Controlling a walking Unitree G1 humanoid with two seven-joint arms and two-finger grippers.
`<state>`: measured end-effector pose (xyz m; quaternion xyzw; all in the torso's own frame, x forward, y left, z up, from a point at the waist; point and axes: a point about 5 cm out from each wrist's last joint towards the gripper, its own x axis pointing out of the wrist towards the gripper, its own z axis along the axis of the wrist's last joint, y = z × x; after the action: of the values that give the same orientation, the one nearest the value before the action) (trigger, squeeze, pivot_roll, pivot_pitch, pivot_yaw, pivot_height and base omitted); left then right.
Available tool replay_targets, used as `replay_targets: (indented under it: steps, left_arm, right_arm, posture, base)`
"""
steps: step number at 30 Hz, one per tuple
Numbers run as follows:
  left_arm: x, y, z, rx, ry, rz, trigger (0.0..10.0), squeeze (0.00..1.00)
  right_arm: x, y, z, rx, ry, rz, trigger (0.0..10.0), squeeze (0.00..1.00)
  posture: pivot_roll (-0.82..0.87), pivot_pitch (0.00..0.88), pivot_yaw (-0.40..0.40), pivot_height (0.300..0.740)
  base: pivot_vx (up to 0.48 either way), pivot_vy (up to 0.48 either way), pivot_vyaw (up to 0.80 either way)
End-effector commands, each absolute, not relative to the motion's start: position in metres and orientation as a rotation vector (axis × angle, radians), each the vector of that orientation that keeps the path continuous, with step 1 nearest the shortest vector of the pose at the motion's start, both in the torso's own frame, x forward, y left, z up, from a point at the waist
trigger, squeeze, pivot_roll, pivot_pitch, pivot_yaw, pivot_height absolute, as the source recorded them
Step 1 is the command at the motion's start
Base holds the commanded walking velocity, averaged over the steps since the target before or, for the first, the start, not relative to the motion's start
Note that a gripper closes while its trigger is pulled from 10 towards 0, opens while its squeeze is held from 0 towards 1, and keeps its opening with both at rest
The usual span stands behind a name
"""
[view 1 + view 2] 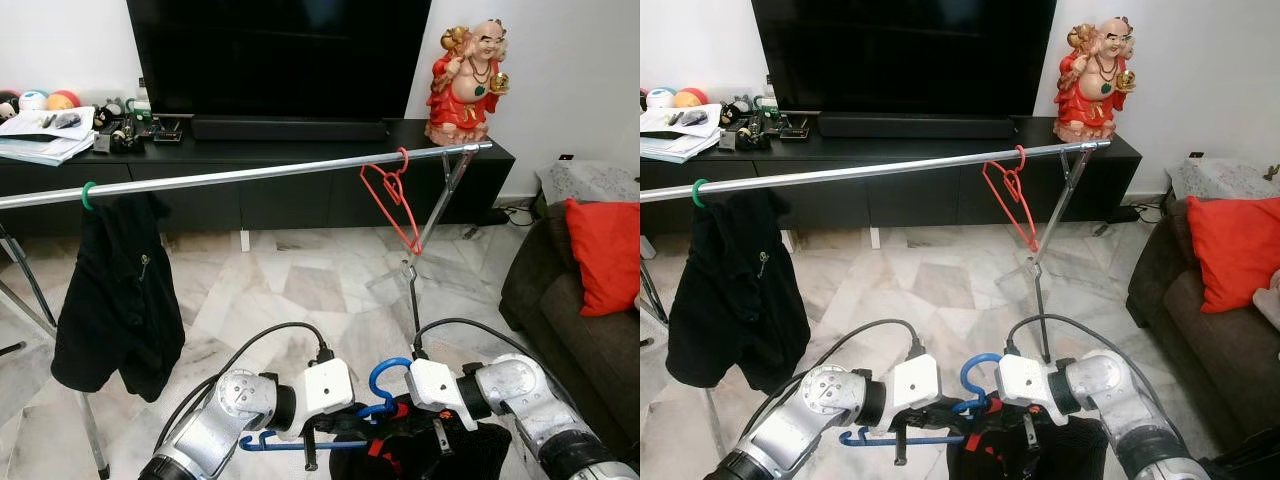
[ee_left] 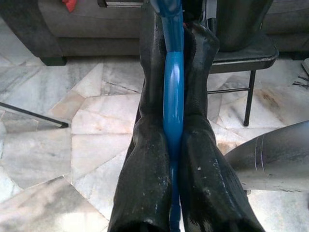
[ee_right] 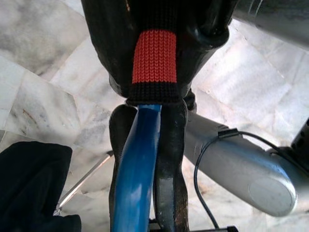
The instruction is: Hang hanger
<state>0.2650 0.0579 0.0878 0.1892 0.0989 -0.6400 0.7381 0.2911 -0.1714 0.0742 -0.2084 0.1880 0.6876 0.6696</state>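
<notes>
A blue hanger [image 1: 385, 378] is held low in front of me by both grippers, its hook pointing up. A black garment with red stripes [image 1: 440, 452] hangs from it. My left gripper [image 1: 335, 428] is shut on the hanger's blue bar [image 2: 173, 96]. My right gripper [image 1: 398, 410] is shut on the hanger near its neck, next to the black and red knit collar [image 3: 154, 58]. The silver rail [image 1: 250, 175] runs across above and beyond both grippers. An empty red hanger [image 1: 395, 200] hangs near its right end, and a black garment [image 1: 120, 290] on a green hook hangs at its left.
The rack's right leg [image 1: 412, 290] stands on the marble floor just beyond my grippers. A black TV console [image 1: 300, 150] with a red statue [image 1: 465, 70] lines the far wall. A dark sofa with a red cushion [image 1: 605, 250] is on the right.
</notes>
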Motion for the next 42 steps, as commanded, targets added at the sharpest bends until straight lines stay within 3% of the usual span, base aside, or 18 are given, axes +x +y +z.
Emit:
replay_targets:
  steps: [1, 21, 22, 24, 25, 42]
  left_arm:
    - [0.271, 0.057, 0.095, 0.409, 0.173, -1.387, 10.0, 0.00]
    - [0.279, 0.071, 0.086, 0.481, 0.289, -1.363, 10.0, 0.00]
    - [0.280, 0.073, 0.086, 0.479, 0.290, -1.363, 10.0, 0.20]
    - [0.281, 0.073, 0.087, 0.479, 0.287, -1.361, 10.0, 0.20]
    - [0.281, 0.074, 0.087, 0.479, 0.288, -1.366, 10.0, 1.00]
    - [0.279, 0.075, 0.088, 0.479, 0.293, -1.388, 10.0, 1.00]
  right_arm:
    - [0.292, -0.166, 0.084, -0.385, 0.324, 1.568, 0.0, 0.00]
    - [0.288, -0.171, 0.086, -0.348, 0.335, 1.539, 0.0, 0.00]
    - [0.288, -0.171, 0.085, -0.355, 0.341, 1.533, 0.0, 0.00]
    - [0.288, -0.172, 0.085, -0.356, 0.343, 1.532, 0.0, 0.00]
    - [0.288, -0.172, 0.085, -0.359, 0.345, 1.531, 0.0, 0.00]
    - [0.288, -0.172, 0.084, -0.364, 0.350, 1.530, 0.0, 0.00]
  posture:
    - [0.00, 0.000, -0.069, 0.740]
    - [-0.02, 0.000, -0.061, 0.740]
    - [-0.02, 0.000, -0.061, 0.740]
    - [-0.02, 0.000, -0.061, 0.740]
    - [-0.02, 0.000, -0.060, 0.740]
    - [-0.02, 0.000, -0.059, 0.740]
  base:
    - [0.000, 0.000, 0.00]
    - [0.000, 0.000, 0.00]
    - [0.000, 0.000, 0.00]
    - [0.000, 0.000, 0.00]
    - [0.000, 0.000, 0.00]
    - [0.000, 0.000, 0.00]
